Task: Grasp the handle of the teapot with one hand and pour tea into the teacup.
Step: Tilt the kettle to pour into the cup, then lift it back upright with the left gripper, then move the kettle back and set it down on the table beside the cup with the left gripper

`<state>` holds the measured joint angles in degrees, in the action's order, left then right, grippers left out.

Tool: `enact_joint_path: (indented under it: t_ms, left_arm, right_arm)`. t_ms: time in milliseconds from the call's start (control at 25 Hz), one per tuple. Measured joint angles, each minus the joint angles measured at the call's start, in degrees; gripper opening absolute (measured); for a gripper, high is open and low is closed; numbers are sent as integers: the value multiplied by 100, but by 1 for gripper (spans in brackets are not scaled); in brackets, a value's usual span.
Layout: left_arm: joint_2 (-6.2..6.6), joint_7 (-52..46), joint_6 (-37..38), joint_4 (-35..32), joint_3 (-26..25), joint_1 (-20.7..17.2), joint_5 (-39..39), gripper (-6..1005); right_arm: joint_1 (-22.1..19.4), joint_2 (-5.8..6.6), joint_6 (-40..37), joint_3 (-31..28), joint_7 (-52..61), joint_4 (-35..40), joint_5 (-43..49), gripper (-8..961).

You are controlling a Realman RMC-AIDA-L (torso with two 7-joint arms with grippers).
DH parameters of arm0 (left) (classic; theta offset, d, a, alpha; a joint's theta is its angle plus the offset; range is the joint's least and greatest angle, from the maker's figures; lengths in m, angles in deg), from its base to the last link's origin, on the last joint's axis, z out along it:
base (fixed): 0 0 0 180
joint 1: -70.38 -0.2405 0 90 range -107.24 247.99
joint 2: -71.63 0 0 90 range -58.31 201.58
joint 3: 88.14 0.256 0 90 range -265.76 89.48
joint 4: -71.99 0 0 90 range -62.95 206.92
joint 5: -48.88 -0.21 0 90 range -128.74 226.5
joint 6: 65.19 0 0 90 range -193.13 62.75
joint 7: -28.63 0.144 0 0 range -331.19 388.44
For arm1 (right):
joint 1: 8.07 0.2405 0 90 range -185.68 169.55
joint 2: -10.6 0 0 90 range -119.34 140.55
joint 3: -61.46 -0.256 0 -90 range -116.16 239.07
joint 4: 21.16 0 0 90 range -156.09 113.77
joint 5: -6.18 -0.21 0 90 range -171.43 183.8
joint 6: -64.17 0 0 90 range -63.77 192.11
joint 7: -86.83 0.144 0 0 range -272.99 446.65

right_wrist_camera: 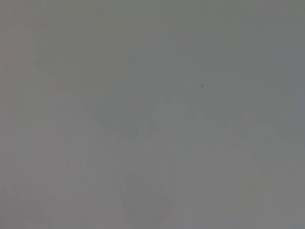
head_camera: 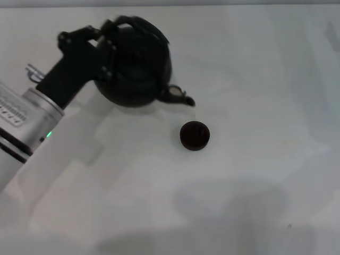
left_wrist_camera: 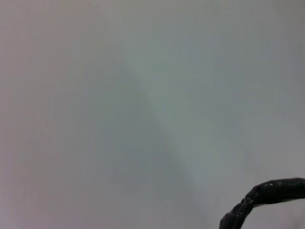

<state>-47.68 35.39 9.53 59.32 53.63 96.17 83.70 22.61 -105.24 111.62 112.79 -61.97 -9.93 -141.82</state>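
The round matte black teapot is at the upper left of the head view, tilted so its short spout points down toward the teacup. That small dark cup stands on the table just in front of and to the right of the spout, apart from it. My left gripper reaches in from the left and is shut on the arched handle at the pot's top. A stretch of the rough dark handle also shows in the left wrist view. The right gripper is out of view.
The pale table spreads around the pot and cup. My left arm crosses the left side of the head view. The right wrist view holds only a plain grey surface.
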Motion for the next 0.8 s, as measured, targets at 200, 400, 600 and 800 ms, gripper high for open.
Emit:
enact_joint_path:
  t_ms: [200, 400, 600, 800]
  left_arm:
    - [-29, 7, -8, -455, 7, -329, 733, 101]
    - [-47, 2, -215, -825, 49, -572, 1441, 106]
    - [-56, -1, -565, -1062, 106, -681, 1742, 111]
    - [-73, -207, -933, -1118, 130, -699, 1749, 117]
  right_arm:
    - [0, -5, 1, 0, 0, -17, 0, 835]
    - [0, -8, 32, 0, 0, -26, 0, 835]
    - [7, -9, 35, 0, 0, -26, 0, 835]
    - [9, -9, 37, 0, 0, -26, 0, 835]
